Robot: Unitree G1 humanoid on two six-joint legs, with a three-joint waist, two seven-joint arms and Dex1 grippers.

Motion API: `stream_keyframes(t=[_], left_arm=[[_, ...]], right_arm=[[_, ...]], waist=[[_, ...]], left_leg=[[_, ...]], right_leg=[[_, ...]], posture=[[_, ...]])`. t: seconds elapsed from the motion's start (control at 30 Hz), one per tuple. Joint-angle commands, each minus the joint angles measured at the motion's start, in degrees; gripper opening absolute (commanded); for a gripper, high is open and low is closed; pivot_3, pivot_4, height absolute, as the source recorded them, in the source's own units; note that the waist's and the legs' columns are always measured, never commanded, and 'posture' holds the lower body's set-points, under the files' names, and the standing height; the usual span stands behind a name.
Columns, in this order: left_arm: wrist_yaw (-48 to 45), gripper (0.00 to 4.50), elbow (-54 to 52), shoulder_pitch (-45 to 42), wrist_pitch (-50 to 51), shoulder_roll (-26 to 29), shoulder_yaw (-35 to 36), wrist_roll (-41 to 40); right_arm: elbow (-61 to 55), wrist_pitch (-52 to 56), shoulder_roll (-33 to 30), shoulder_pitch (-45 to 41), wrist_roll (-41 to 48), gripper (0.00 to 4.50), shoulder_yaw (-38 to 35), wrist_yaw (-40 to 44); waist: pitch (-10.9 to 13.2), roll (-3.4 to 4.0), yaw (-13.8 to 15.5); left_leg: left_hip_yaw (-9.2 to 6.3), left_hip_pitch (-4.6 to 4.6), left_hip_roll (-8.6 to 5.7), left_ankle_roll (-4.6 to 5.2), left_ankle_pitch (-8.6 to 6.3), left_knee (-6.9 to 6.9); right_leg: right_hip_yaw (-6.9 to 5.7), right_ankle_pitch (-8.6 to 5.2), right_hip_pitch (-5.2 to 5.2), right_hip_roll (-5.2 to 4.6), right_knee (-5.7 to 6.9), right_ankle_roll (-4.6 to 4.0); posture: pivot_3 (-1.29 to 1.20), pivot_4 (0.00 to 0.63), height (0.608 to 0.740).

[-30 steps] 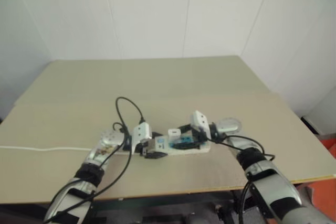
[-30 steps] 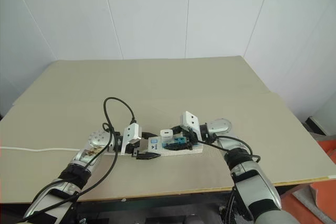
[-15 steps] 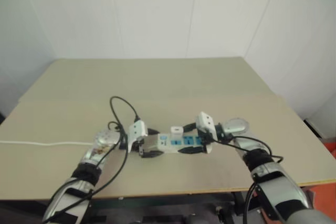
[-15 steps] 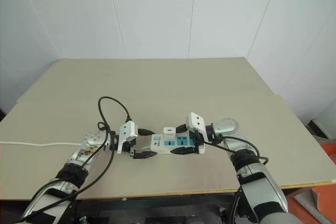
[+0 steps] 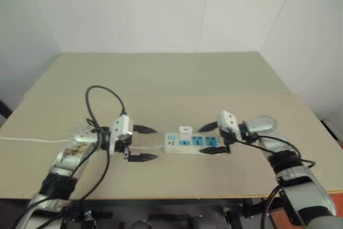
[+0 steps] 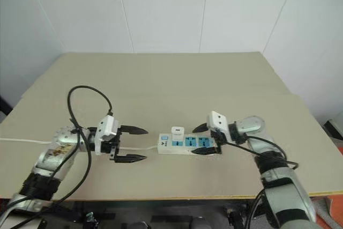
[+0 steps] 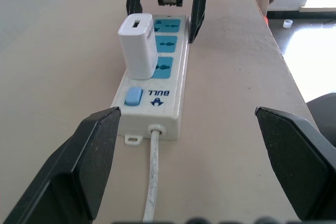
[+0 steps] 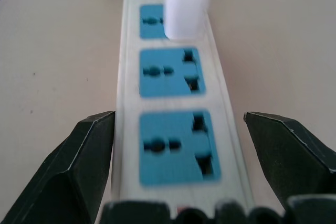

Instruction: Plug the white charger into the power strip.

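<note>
Your left gripper (image 6: 131, 144) wide apart and holding nothing, just off the cord end, thin white cord (image 7: 152, 182), power strip (image 6: 188, 144) marked "BULL" mid-counter (image 6: 177, 84), white charger (image 6: 177, 132) upright in its socket nearest the cord, your right gripper (image 6: 202, 140) wide apart, straddling the far end.

The left end effector (image 6: 132, 144) has left the strip's cord end and drawn back along the cord (image 7: 151, 182), clear of the power strip (image 6: 187, 144), fingers spread wide. The right end effector (image 6: 201, 139) has backed toward the strip's far end, fingers now straddling only that end.
</note>
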Motion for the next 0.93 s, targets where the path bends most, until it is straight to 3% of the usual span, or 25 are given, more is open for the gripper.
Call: stream_keyframes(t=[0.03, 0.33, 0.67, 0.93], left_arm=[[0.4, 4.48, -3.2, 1.6, 0.5, 2.3, 3.4, -1.5], [1.1, 4.48, -6.7, 5.8, 3.7, 5.7, 8.1, -4.3], [1.1, 4.48, -4.6, 3.6, 3.7, 4.8, 6.8, -4.0], [-0.1, 4.48, -0.5, -1.5, 4.7, 4.3, 3.4, -1.9]], right_arm=[[-7.4, 2.9, -4.9, 2.9, 3.9, 4.5, -5.4, 0.6], [-21.7, 11.2, -14.1, 15.9, 10.6, 4.5, -16.3, -2.8], [-32.1, 16.3, -14.6, 25.6, 14.0, 4.5, -22.2, -10.3], [-36.5, 19.9, -15.7, 28.4, 16.0, 4.5, -24.4, -12.2]], waist=[[0.2, 0.12, 0.0], [0.6, 0.15, -0.3], [0.6, 0.12, -0.2], [0.6, 0.11, -0.1]], left_leg=[[-0.01, -0.09, 0.0, -0.03, 0.02, 0.0], [0.1, 0.03, 0.01, -0.03, 0.02, 0.0], [0.11, 0.0, 0.02, -0.07, 0.05, 0.0], [0.11, 0.04, 0.01, -0.1, 0.07, 0.02]], right_leg=[[-0.01, 0.02, -0.1, 0.0, -0.01, -0.02], [0.01, 0.09, 0.06, 0.03, -0.12, 0.01], [0.0, 0.1, 0.07, 0.05, -0.14, 0.04], [0.01, 0.12, 0.13, 0.06, -0.12, 0.07]], posture=[[0.0, 0.15, 0.74], [0.0, 0.15, 0.74], [0.0, 0.15, 0.74], [0.0, 0.15, 0.74]])
